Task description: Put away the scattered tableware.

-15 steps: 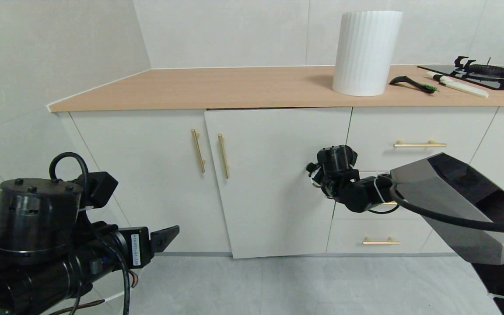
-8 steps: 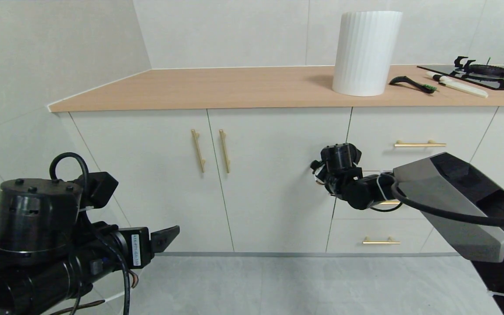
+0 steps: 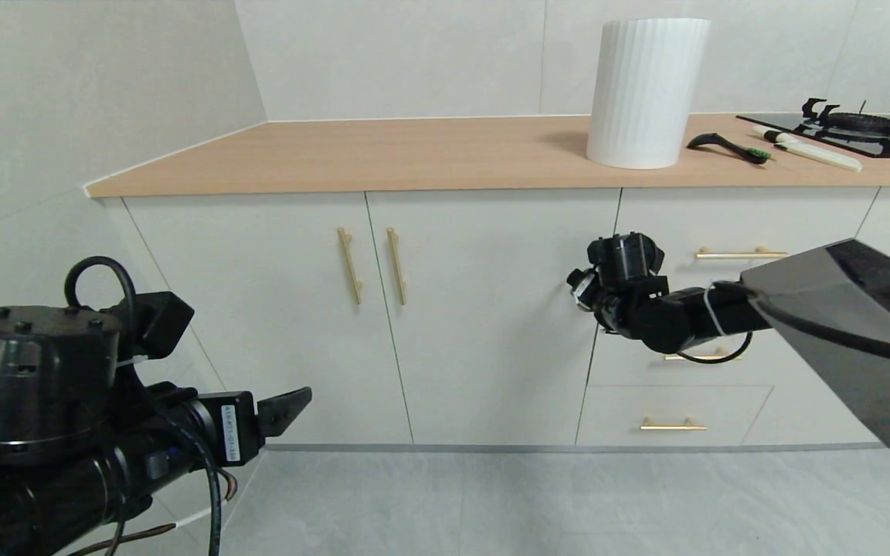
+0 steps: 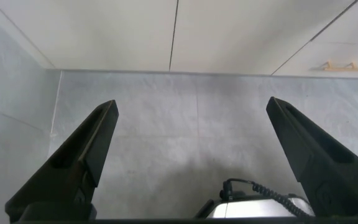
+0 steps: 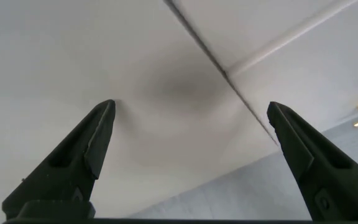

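On the wooden counter [image 3: 383, 154] at the back right lie a black-handled utensil with a green tip [image 3: 729, 147] and a white knife [image 3: 810, 151], beside a tall white ribbed container [image 3: 646, 93]. My right gripper [image 3: 579, 284] hovers in front of the shut cabinet door [image 3: 491, 309], close to its right edge. Its fingers [image 5: 86, 155] stand open with nothing between them, facing the door panel. My left gripper [image 3: 287, 408] is low at the left, above the floor, and its fingers [image 4: 82, 155] are open and empty.
A gas hob [image 3: 862, 123] sits at the counter's far right. Below the counter are two doors with gold handles [image 3: 371, 266] and drawers [image 3: 738, 253] to the right. A tiled wall [image 3: 66, 116] closes the left side. Grey floor [image 3: 530, 502] lies in front.
The right cabinet door stood ajar a second ago and is now shut. My right gripper has since drawn up and to the right. The left arm has risen slightly.
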You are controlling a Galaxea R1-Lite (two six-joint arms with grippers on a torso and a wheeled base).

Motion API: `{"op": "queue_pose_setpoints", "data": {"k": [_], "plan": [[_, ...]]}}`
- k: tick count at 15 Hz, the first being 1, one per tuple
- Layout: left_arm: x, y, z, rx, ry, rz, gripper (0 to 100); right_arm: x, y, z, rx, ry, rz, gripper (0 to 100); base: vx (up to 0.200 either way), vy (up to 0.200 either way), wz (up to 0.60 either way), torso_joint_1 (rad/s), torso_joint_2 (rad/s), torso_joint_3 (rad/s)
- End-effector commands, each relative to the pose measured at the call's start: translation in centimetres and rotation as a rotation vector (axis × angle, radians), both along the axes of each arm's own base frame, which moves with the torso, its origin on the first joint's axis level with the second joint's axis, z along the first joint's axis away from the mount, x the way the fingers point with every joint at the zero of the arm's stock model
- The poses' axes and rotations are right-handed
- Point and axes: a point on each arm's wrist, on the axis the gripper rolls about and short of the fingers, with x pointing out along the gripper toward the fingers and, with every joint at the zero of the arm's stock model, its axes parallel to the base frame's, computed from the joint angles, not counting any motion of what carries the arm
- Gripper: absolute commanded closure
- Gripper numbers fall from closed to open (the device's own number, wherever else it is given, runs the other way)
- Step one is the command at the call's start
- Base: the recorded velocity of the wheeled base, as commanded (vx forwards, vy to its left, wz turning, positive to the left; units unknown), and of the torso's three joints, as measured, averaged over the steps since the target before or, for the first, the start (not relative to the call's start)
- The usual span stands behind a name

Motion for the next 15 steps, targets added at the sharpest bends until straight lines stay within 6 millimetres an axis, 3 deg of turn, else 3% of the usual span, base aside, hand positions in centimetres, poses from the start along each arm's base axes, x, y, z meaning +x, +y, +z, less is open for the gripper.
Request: {"op": "queue_pose_setpoints", "data": {"k": [1,3,5,9,10,11,13,15], "plan": [[-1.0,0.6,1.0,0.026,-0.062,0.031,0,-6.5,-2.3,8.5,0.016,-0.085,0.022,0,0.000,0.000,0.00,0.000,0.00,0.000],[-2.2,1.4,1.3,0.087,-0.108,0.110,0,-12.0,-4.8,11.7,-0.029,-0.112,0.035,0,0.000,0.000,0.00,0.000,0.00,0.000],[-4.7,2.7,1.2,0.064,-0.152,0.138,0,-18.9,-7.8,12.7,-0.083,-0.114,0.025,0,0.000,0.000,0.00,0.000,0.00,0.000],[-11.2,6.3,0.2,0.024,-0.288,0.205,0,-30.8,-13.3,11.8,-0.091,-0.186,0.010,0,0.000,0.000,0.00,0.000,0.00,0.000],[-12.0,6.7,-0.1,0.028,-0.299,0.222,0,-32.2,-14.0,11.6,-0.089,-0.206,-0.003,0,0.000,0.000,0.00,0.000,0.00,0.000],[-14.2,7.7,-1.3,0.049,-0.324,0.265,0,-35.5,-16.0,10.3,-0.154,-0.242,-0.062,0,0.000,0.000,0.00,0.000,0.00,0.000],[-16.9,8.7,-2.7,0.111,-0.364,0.322,0,-39.8,-17.9,9.6,-0.213,-0.348,-0.139,0,0.000,0.000,0.00,0.000,0.00,0.000],[-18.7,9.1,-4.1,0.145,-0.399,0.359,0,-42.7,-18.8,8.7,-0.250,-0.429,-0.171,0,0.000,0.000,0.00,0.000,0.00,0.000]]}}
